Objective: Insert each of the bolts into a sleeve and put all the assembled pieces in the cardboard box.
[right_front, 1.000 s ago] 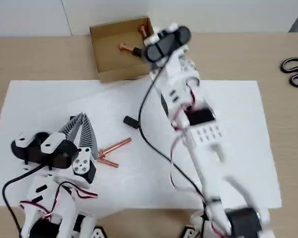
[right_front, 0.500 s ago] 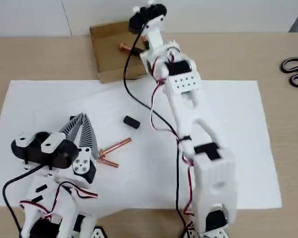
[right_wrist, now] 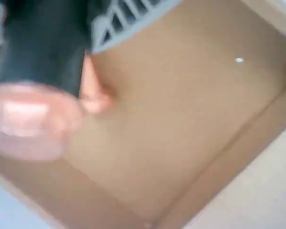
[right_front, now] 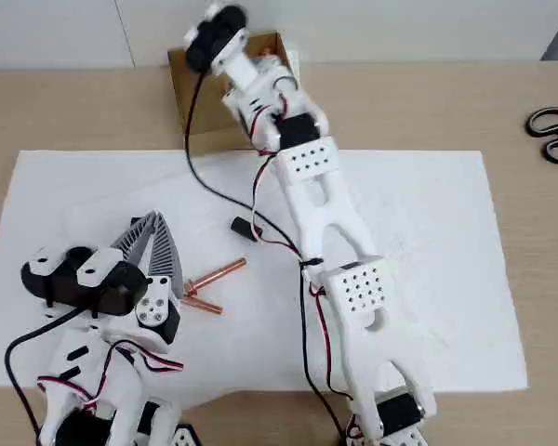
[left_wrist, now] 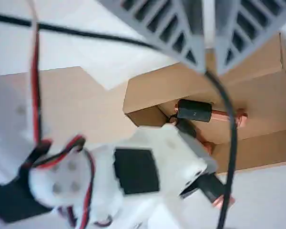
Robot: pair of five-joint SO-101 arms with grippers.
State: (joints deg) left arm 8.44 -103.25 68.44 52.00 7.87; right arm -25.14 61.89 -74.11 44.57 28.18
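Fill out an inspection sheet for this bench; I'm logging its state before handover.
Surface: white sheet on a wooden table.
Job's things: two bolts and two sleeves loose on the sheet; box at the far edge, two assembled pieces inside.
Clutter: scissors on the table, right of the sheet.
Grippers: left gripper shut, empty, beside the bolts; right gripper over the box, shut on a held piece.
Cables: black cable drapes from the right arm over the sheet, close by one sleeve.
Surroundings: white wall behind the table.
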